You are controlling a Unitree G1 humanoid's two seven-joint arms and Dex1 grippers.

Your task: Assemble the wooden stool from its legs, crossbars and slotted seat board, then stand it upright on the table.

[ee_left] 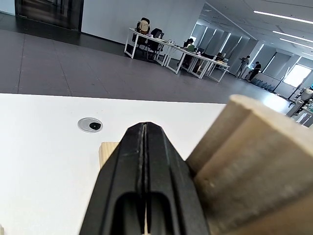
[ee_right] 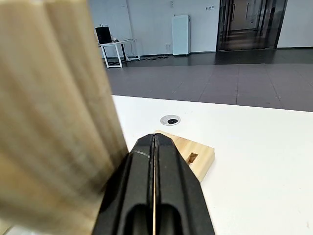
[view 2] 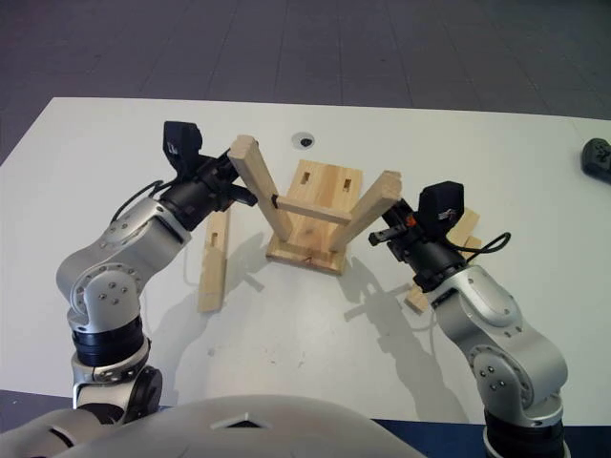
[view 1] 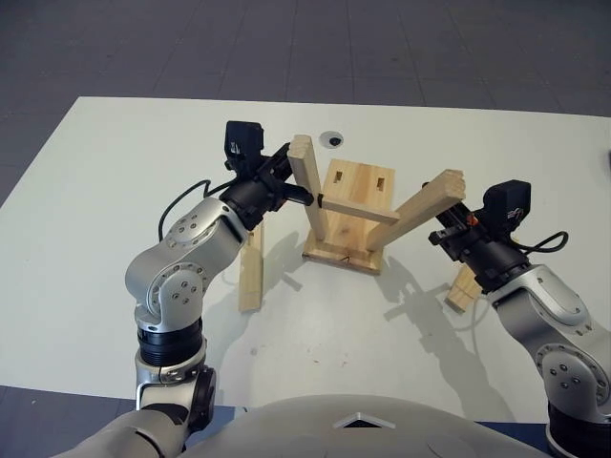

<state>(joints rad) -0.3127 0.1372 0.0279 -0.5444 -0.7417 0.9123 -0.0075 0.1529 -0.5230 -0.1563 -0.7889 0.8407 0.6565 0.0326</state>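
Observation:
The slotted seat board (view 1: 355, 191) lies flat at the table's middle. Two legs rise from it and lean outward: the left leg (view 1: 305, 181) and the right leg (view 1: 425, 208). A crossbar (view 1: 361, 212) joins them. My left gripper (view 1: 304, 197) is shut with nothing in it, its tip beside the left leg's upper end. My right gripper (view 1: 436, 239) is shut and empty too, just beside the right leg's outer face. The left wrist view has the closed fingers (ee_left: 145, 147) next to that leg (ee_left: 254, 161). The right wrist view has the closed fingers (ee_right: 153, 152) beside its leg (ee_right: 58, 112).
One loose leg (view 1: 251, 269) lies flat on the table under my left forearm, and another (view 1: 464, 288) lies beneath my right gripper. A round cable grommet (view 1: 331, 139) sits behind the seat board. A black object (view 2: 597, 157) lies at the table's far right edge.

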